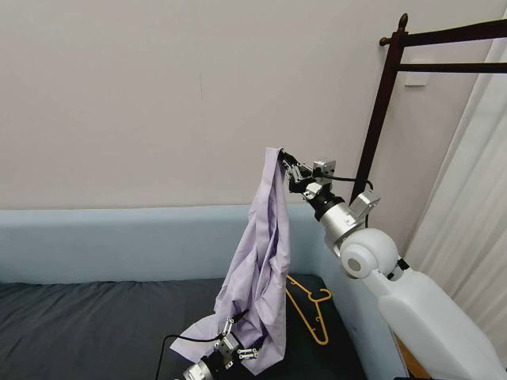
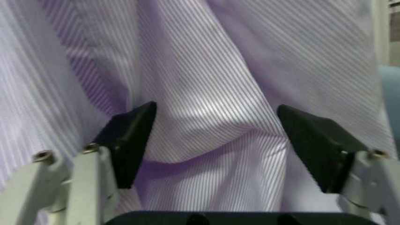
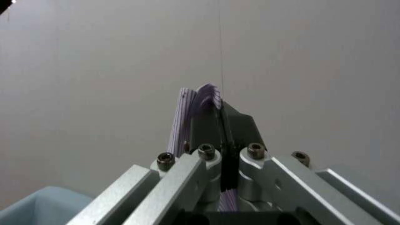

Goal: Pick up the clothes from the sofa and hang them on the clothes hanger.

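Shirt | right gripper jaws clenched on top edge | left gripper jaws released

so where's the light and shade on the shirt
Head view: soft even light, no hard shadow behind the shirt. Left wrist view: bright patch inside the open left gripper, dark crease beside it. Right wrist view: right gripper dark against the pale wall.

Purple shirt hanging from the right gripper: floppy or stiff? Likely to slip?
Probably very floppy: the shirt hangs in loose folds from the right gripper. Likely light, since one pinched edge carries it. Could slip; the left gripper stands open around a fold.
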Robot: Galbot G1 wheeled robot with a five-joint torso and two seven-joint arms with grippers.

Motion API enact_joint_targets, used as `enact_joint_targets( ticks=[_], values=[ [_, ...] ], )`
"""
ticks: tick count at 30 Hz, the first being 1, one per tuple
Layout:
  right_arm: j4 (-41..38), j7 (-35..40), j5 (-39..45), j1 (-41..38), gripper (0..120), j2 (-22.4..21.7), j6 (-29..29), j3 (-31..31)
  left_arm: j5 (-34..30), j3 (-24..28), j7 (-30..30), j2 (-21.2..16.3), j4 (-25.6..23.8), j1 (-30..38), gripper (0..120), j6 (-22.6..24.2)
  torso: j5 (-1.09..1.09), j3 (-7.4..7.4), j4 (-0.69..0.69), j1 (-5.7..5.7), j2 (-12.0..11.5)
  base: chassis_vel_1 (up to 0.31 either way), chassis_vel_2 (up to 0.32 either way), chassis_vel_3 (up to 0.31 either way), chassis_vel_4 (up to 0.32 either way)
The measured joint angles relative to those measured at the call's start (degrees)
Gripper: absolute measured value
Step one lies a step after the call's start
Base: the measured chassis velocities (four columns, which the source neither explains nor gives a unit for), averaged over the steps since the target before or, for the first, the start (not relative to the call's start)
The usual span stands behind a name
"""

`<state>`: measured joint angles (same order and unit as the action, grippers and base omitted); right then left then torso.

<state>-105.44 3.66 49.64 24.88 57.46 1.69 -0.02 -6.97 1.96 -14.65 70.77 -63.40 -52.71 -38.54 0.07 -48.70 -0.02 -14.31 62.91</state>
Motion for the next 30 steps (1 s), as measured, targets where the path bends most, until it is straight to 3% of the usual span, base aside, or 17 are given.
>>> enact_joint_targets(
  ticks=[1,9,20,30],
  values=[
    [0.0,0.0,0.0,0.0,0,0.0,0.0,0.0,0.0,0.0,0.0,0.0,0.0,0.0,73,0.0,0.00,0.00,0.00,0.00,0.0,0.000,0.000,0.000,0.000],
    [-0.1,0.0,-0.1,0.1,0,0.2,0.1,0.2,-0.1,-0.7,2.4,-0.3,0.1,0.5,38,0.1,-0.01,0.00,0.00,0.00,0.0,0.000,0.000,0.000,0.000],
    [-0.1,0.0,-0.3,0.5,0,0.3,0.1,0.2,-0.4,-1.2,2.3,-0.4,-1.1,-0.3,1,-0.2,-0.01,0.00,0.00,0.00,0.0,0.000,0.000,0.000,0.000],
    [0.9,1.8,-1.7,0.7,0,0.5,0.1,0.5,-5.3,-3.0,-1.1,-3.3,-6.8,-2.7,0,-2.0,-0.02,0.00,0.00,0.00,0.0,0.000,0.000,0.000,0.000]
  ],
)
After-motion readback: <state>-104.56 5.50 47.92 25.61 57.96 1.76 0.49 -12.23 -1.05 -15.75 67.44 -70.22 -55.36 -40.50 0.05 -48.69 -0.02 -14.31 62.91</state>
